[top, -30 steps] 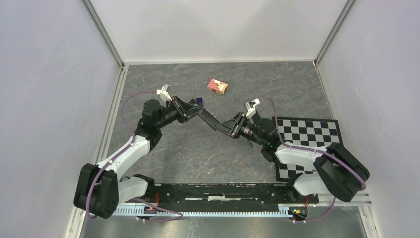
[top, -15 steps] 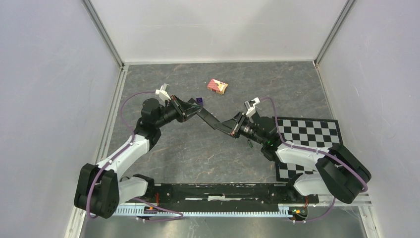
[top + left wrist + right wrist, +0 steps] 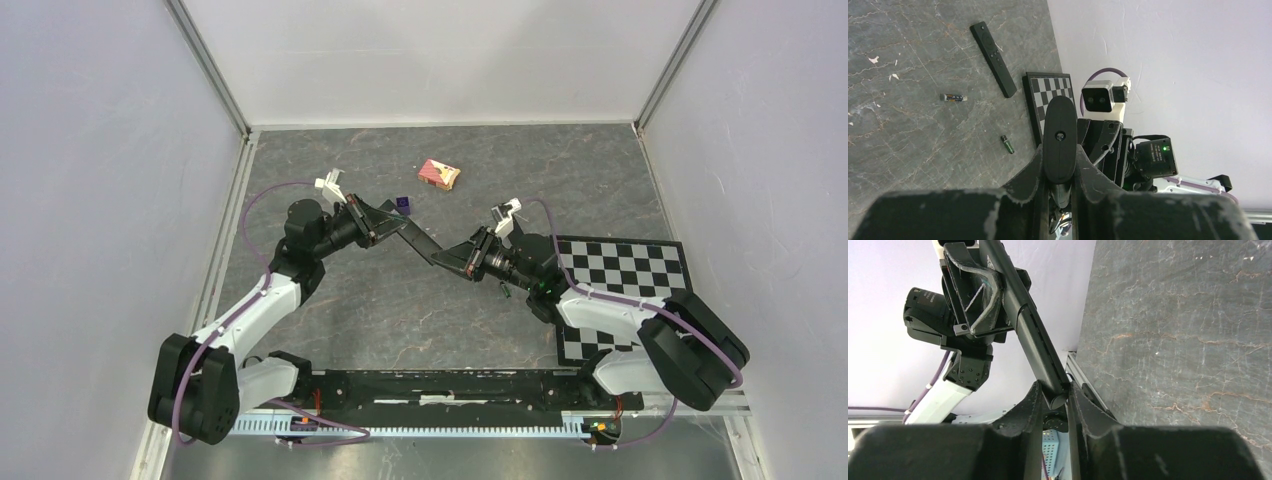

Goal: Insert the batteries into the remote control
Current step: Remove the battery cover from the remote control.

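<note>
The remote control (image 3: 425, 243), a long slim black bar, hangs above the table between both arms. My left gripper (image 3: 385, 222) is shut on its far-left end. In the left wrist view that rounded end (image 3: 1059, 135) sits between the fingers of the left gripper (image 3: 1060, 156). My right gripper (image 3: 463, 260) is shut on the other end, and the right wrist view shows the bar (image 3: 1033, 335) running down into the right gripper (image 3: 1053, 391). Two batteries lie on the table, one dark green (image 3: 1007, 144) (image 3: 507, 293) and one black (image 3: 953, 98).
A second black bar with buttons (image 3: 993, 57) lies on the table beside the checkerboard mat (image 3: 1048, 95) (image 3: 620, 270). A red-and-white box (image 3: 439, 174) and a small purple cube (image 3: 403, 204) sit farther back. Pale walls close in three sides.
My right gripper has shifted slightly left and forward along the remote control. The left arm has barely moved.
</note>
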